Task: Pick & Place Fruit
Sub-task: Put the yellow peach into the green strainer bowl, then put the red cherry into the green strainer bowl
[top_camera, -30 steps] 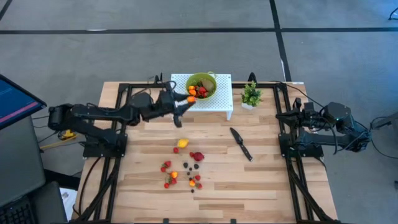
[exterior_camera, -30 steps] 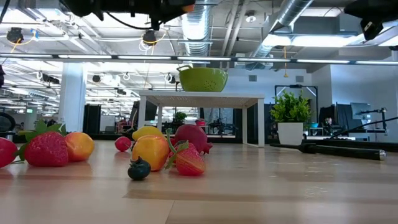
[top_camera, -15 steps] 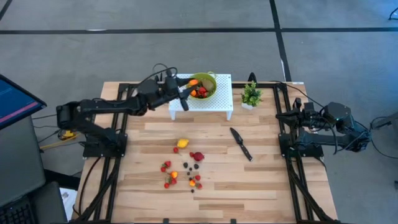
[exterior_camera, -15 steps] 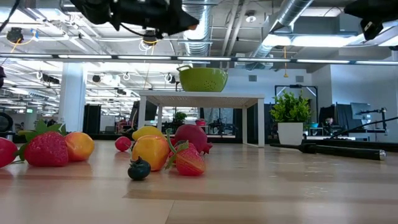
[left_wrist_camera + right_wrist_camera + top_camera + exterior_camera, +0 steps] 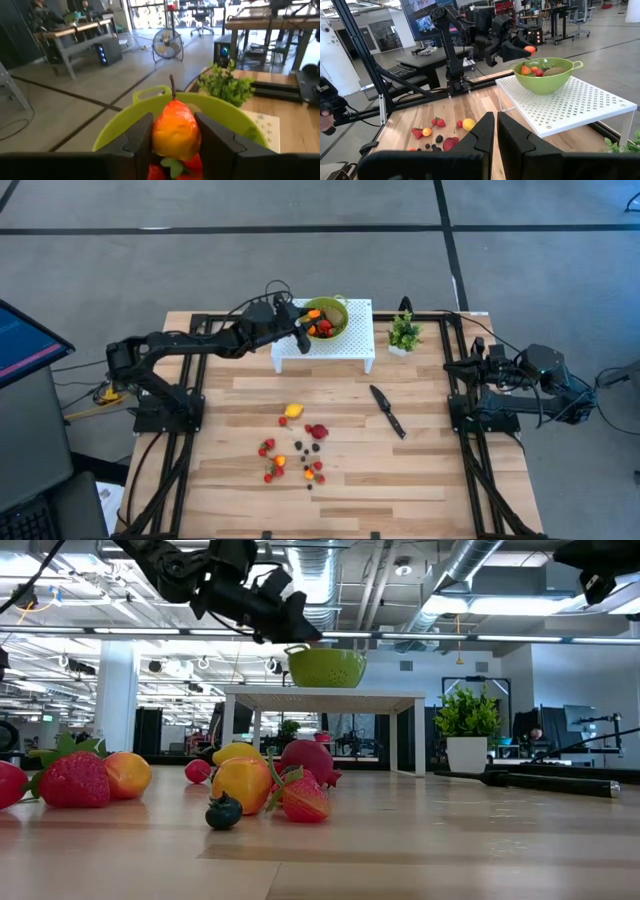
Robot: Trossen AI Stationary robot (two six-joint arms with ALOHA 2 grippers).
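Observation:
My left gripper [image 5: 176,142] is shut on an orange toy fruit [image 5: 176,131] and holds it over the left rim of the green bowl [image 5: 327,318]. The bowl holds some red and orange fruit and stands on a white perforated stand [image 5: 340,350] at the table's far edge. More small fruit [image 5: 295,445] lies loose on the wood near the table's middle, also seen in the low view [image 5: 245,785]. My right gripper [image 5: 495,131] waits shut at the table's right edge. My left gripper pinches the orange fruit by its two opposite sides [image 5: 156,134] between its two fingers [image 5: 141,140]. The fingers reach in nearly level from the table's left. The fruit is lifted clear, stem up, above the fruit lying in the bowl [image 5: 530,49].
A black knife [image 5: 388,412] lies right of the loose fruit. A small potted plant [image 5: 404,333] stands right of the white stand. Black frame rails [image 5: 190,380] run along both sides of the table.
My left gripper has swung toward the table's far edge and a little to the right, sinking slightly, and has carried the orange fruit from beside the stand's near-left corner to over the bowl. Its fingers have stayed shut on the fruit.

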